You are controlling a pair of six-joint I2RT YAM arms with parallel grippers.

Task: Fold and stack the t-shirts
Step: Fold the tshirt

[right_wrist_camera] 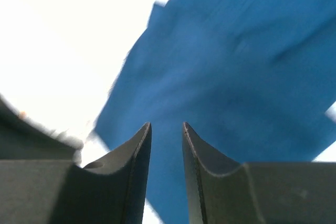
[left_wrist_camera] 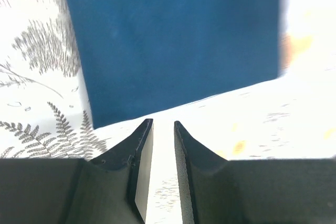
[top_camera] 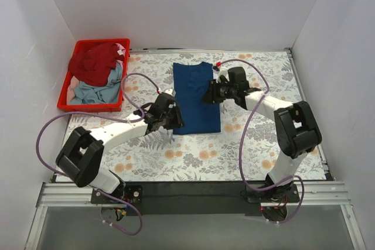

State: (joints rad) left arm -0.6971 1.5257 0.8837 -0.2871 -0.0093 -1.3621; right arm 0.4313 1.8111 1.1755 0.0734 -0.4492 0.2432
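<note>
**A:** Where are the edges, and how much room is there?

**B:** White walls (top_camera: 176,4) close the floral-patterned tabletop (top_camera: 193,156) on the left, far and right sides. The navy blue cloth t-shirt (top_camera: 196,95) lies folded into a long rectangle near the middle, its short edges facing far and near. Bare pattern shows on all four sides of it, widest on the near side between the two arms. The red plastic crate (top_camera: 88,108) sits in the far left corner, well apart from the shirt.

**A:** And the end effectors?

**B:** The left end effector (left_wrist_camera: 163,124) is at the shirt's near left corner. Its jaws are a narrow slot apart, with only tabletop showing between them. The right end effector (right_wrist_camera: 167,125) is at the shirt's right edge, also slightly parted and gripping nothing I can see.

**A:** Anything hard to make out?

**B:** From above, the left one covers part of the left edge and the right one covers part of the right edge. Both wrist views are blurred. A pale scrap (top_camera: 121,48) in the crate's far right corner is unclear.

**A:** Counts?

**B:** Three shirts: the navy one, plus a crumpled dark red t-shirt (top_camera: 94,62) and a pale grey-blue t-shirt (top_camera: 96,91) in the crate. One crate, two arms.
</note>
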